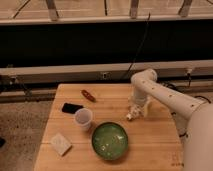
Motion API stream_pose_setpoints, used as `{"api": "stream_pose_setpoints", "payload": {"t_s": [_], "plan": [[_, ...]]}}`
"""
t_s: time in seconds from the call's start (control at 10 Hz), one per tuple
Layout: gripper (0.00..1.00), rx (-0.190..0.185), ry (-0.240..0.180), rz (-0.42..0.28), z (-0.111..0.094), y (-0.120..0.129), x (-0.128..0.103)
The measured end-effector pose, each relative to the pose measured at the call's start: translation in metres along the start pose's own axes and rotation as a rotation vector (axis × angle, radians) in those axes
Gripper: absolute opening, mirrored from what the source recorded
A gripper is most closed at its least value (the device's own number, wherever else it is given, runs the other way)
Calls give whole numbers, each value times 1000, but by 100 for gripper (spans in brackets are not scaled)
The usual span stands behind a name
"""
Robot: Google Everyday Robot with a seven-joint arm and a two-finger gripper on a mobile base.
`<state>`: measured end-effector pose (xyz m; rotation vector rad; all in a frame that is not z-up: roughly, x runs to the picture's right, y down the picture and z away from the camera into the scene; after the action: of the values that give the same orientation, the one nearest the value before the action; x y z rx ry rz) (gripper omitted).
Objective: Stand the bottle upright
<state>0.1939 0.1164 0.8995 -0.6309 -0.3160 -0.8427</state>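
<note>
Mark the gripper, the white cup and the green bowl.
gripper [134,113], camera view, its tip, low over the right half of the table [150,145]
white cup [83,121], camera view, its side wall
green bowl [100,142], camera view, its inner wall

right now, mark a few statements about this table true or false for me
1. In the camera view, the green bowl sits right of the white cup. True.
2. The hand hangs over the black phone. False: it is low over the right part of the wooden table, by the bottle, beyond the bowl.
3. The white cup lies on its side. False: it stands upright, mouth up.
4. The red-brown object lies farther back than the phone. True.
</note>
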Motion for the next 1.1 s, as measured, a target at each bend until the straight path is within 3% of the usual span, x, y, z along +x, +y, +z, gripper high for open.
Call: {"api": "stream_pose_setpoints", "payload": {"t_s": [0.3, 0.9, 1.1], "plan": [[76, 1, 16, 15, 11, -1, 7], [14, 13, 35, 28, 5, -1, 14], [1, 13, 28, 28, 3, -2, 17]]}}
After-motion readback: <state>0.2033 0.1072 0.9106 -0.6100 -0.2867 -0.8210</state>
